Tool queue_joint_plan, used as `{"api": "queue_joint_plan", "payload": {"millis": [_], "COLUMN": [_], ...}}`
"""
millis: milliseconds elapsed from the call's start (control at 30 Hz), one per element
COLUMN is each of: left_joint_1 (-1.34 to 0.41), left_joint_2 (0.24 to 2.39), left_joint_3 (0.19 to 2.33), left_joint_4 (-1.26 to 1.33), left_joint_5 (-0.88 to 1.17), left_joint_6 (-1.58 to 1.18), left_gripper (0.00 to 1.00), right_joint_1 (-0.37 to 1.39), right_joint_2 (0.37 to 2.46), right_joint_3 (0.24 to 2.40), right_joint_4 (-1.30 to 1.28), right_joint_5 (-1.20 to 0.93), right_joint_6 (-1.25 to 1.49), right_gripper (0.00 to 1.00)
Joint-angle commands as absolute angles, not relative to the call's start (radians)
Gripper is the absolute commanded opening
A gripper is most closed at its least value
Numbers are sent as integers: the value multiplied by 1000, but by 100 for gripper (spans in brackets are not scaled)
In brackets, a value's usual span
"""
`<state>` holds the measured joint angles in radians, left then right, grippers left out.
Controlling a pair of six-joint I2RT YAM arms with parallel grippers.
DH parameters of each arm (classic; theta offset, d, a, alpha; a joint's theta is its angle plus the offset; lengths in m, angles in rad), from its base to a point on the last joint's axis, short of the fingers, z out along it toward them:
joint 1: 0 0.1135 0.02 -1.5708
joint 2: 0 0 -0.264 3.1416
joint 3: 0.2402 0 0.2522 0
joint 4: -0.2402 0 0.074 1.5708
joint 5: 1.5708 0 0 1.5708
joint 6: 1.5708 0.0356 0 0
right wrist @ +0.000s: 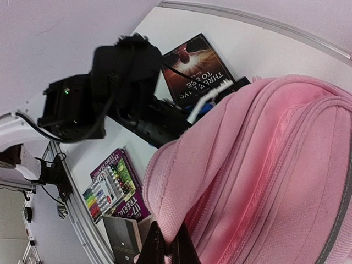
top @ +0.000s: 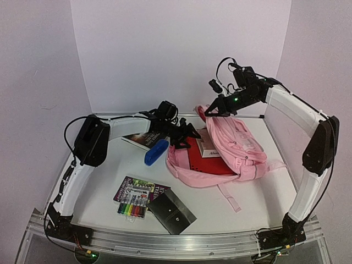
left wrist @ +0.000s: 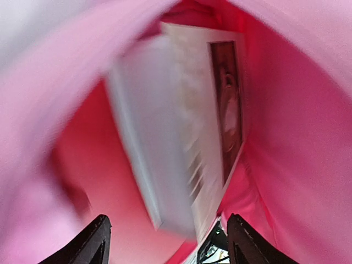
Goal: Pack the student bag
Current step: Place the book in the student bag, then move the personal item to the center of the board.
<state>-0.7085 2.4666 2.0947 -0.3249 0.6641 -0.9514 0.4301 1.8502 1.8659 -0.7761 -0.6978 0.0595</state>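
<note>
Finishing this placement well seems to mean drawing the left pincer [left wrist: 168, 236] straight back out of the mouth of the student bag [top: 236, 146], along the line of the opening. Its jaws stand wide with nothing between them. The pale book [left wrist: 187, 126] lies tilted just ahead of them on the flat red item inside the bag, so I judge it delivered. Pink fabric closes in on both sides, and a sideways swing could snag it.

The bag lies right of centre on the surface [top: 258, 203], with its mouth toward the left arm. Above it, the right pincer [top: 210, 112] is clamped narrow on a fold of the bag's upper edge, lifting it so the mouth gapes. It should hold that height until the left arm is out, or the flap may drop onto the wrist.

Other things on the surface, from the left:
- a pack of coloured markers [top: 132, 208] resting on a purple book [top: 137, 188]
- a dark grey wallet-like case [top: 171, 212] just beside them
- a dark-covered book [top: 138, 138] under the left forearm
- a blue object [top: 157, 151] near the bag's mouth, which I cannot identify

The blue object sits closest to the exit path and could be knocked.
</note>
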Motion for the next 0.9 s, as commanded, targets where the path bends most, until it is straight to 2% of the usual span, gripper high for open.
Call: {"api": "queue_joint_plan", "payload": {"millis": [0,167,233,333,433,533,700,867], "left_joint_1": [-632,-547,-522,-493,-480,-476,-453,-443], "left_joint_2": [2231,2129,2097,2071,2051,2027,2003,2060], "left_joint_3": [2001,1923,1890,1869,1840,1785,1696,1792], "left_joint_4": [-395,-487,-513,-572,-617,-636,-624,-721], "left_joint_5": [583,539,505,429,374,325,274,263], "left_joint_6": [-857,-835,-825,-821,-835,-854,-891,-800], "left_gripper": [76,84,87,93,94,97,100,100], "right_joint_1": [411,402,400,400,400,400,402,412], "right_joint_2": [1772,1774,1783,1798,1808,1827,1889,1950], "right_joint_3": [1758,1676,1656,1657,1686,1729,1835,1917], "right_joint_4": [-753,-753,-754,-759,-758,-758,-756,-756], "right_joint_5": [-638,-579,-561,-565,-583,-589,-600,-626], "right_joint_6": [-23,-75,-86,-87,-86,-85,-65,-51], "right_gripper": [0,0,4,26,58,74,85,87]}}
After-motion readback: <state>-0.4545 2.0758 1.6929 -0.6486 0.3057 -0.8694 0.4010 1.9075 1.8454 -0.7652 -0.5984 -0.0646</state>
